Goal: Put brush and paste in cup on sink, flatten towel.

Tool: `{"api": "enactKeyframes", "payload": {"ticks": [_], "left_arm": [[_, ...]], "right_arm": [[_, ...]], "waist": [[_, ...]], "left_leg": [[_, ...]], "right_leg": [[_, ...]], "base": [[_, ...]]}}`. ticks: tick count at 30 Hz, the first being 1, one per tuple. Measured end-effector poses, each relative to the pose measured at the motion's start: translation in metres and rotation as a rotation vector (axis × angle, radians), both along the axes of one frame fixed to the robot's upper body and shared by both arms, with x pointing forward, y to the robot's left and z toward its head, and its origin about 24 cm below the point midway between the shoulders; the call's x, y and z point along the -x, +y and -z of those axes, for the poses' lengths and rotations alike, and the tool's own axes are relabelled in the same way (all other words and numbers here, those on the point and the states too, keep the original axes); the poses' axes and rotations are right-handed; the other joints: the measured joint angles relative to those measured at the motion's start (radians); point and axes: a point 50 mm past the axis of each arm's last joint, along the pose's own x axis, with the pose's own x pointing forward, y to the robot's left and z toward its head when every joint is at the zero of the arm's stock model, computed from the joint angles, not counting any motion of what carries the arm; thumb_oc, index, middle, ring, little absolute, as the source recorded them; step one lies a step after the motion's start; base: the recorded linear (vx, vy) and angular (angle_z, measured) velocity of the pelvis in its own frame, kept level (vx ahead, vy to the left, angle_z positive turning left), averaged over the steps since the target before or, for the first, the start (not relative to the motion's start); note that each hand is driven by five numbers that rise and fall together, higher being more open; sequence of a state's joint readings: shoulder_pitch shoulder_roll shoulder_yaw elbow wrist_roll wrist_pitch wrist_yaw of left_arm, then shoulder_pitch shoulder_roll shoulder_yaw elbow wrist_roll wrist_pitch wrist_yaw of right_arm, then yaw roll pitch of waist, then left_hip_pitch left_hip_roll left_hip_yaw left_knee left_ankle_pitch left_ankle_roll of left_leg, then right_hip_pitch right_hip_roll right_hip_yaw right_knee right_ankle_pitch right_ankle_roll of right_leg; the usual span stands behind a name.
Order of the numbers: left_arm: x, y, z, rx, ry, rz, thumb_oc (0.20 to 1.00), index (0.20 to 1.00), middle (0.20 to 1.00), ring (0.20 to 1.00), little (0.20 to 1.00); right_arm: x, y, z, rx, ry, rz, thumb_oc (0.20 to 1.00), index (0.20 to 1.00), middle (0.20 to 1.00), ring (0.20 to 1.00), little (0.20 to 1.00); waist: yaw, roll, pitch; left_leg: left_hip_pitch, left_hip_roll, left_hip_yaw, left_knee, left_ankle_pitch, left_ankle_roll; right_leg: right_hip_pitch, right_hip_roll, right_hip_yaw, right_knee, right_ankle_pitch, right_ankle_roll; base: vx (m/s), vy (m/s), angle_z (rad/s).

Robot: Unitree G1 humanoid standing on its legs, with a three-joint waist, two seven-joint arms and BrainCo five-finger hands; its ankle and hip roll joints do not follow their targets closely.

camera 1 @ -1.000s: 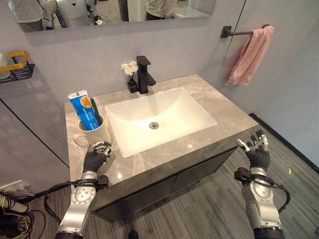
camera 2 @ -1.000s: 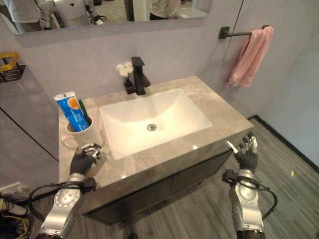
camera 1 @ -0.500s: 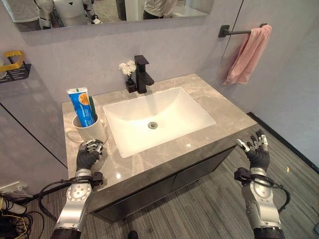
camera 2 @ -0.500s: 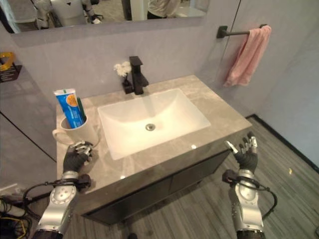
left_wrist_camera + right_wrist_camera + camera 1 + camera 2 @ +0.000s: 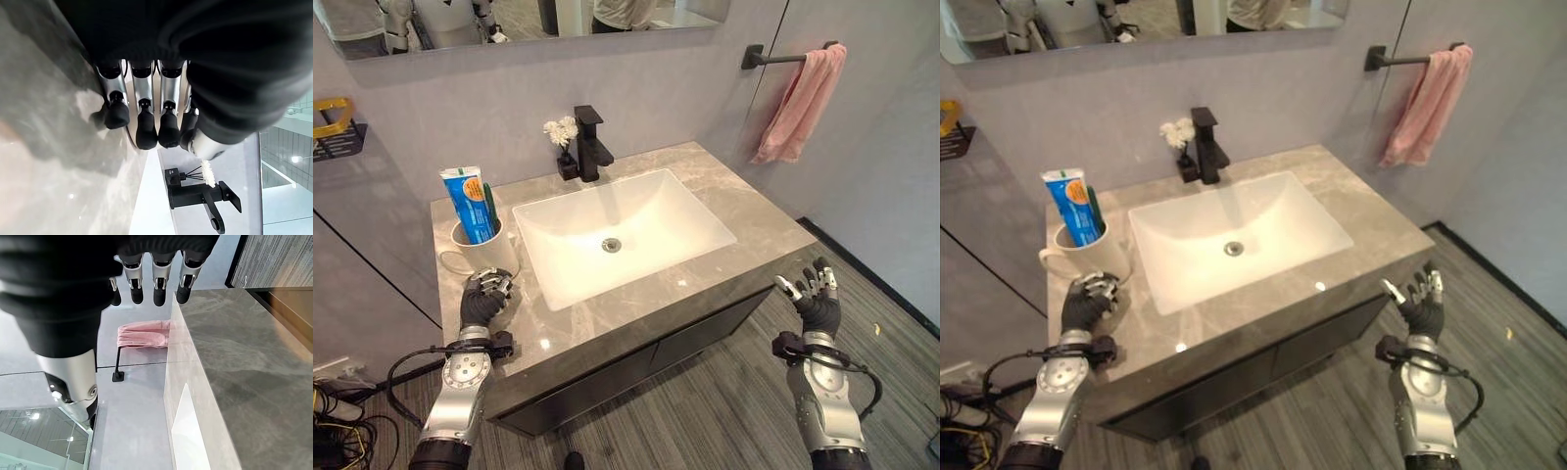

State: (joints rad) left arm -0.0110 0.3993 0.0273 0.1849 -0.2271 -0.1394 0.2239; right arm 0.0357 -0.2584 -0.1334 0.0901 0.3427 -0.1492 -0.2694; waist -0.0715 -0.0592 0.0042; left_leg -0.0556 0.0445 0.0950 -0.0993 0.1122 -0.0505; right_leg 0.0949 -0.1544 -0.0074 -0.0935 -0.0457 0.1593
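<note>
Grey marble made up the one counter [image 5: 744,230], with a single white basin [image 5: 636,220] sunk into its middle and one black tap [image 5: 591,144] standing behind it. Beside the tap sat one small black vase of white flowers [image 5: 563,142]. At the counter's left end stood one white cup [image 5: 484,250], its handle turned toward the counter's left edge, and in it were one blue tube of paste [image 5: 470,203], upright, and one green brush [image 5: 490,203] just beside the tube on the basin side. One pink towel [image 5: 801,103] hung bunched and slanting from the end of one black bar [image 5: 773,58] on the wall to the right, well apart from the counter. One mirror [image 5: 509,20] ran along the wall above the tap, and one black wire shelf [image 5: 337,142] holding something yellow was fixed to the wall at far left. My left hand [image 5: 484,299] rested over the counter just in front of the cup, thumb side up, fingers [image 5: 146,127] curled into a loose fist with nothing in it. My right hand [image 5: 815,294] was raised off the counter's front right corner, above the floor, palm facing left, fingers [image 5: 156,281] straight and spread, empty.
</note>
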Motion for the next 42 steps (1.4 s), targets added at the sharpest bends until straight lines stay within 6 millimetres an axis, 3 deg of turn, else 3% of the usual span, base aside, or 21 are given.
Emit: {"api": "enactKeyframes", "payload": {"ticks": [20,42], "left_arm": [[-0.016,0.004,-0.016,-0.018,-0.048,-0.004,0.2,0.2,0.2,0.2,0.2],[-0.028,0.01,-0.026,0.01,-0.09,-0.05,0.2,0.2,0.2,0.2,0.2]], "right_arm": [[-0.001,0.002,0.001,-0.006,0.004,-0.016,1.0,1.0,1.0,1.0,1.0],[0.0,0.002,0.002,-0.008,0.007,-0.016,1.0,1.0,1.0,1.0,1.0]], "waist": [[-0.014,-0.018,0.016],[-0.031,-0.014,0.029]], "left_leg": [[-0.015,0.004,0.022,0.0,-0.002,0.0],[-0.02,0.024,0.032,0.0,-0.01,-0.011]], "right_leg": [[-0.029,0.001,0.022,0.0,0.004,0.001],[-0.043,0.017,0.028,0.0,0.006,0.002]], "base": [[0.0,0.0,-0.02],[0.0,0.001,-0.01]]}}
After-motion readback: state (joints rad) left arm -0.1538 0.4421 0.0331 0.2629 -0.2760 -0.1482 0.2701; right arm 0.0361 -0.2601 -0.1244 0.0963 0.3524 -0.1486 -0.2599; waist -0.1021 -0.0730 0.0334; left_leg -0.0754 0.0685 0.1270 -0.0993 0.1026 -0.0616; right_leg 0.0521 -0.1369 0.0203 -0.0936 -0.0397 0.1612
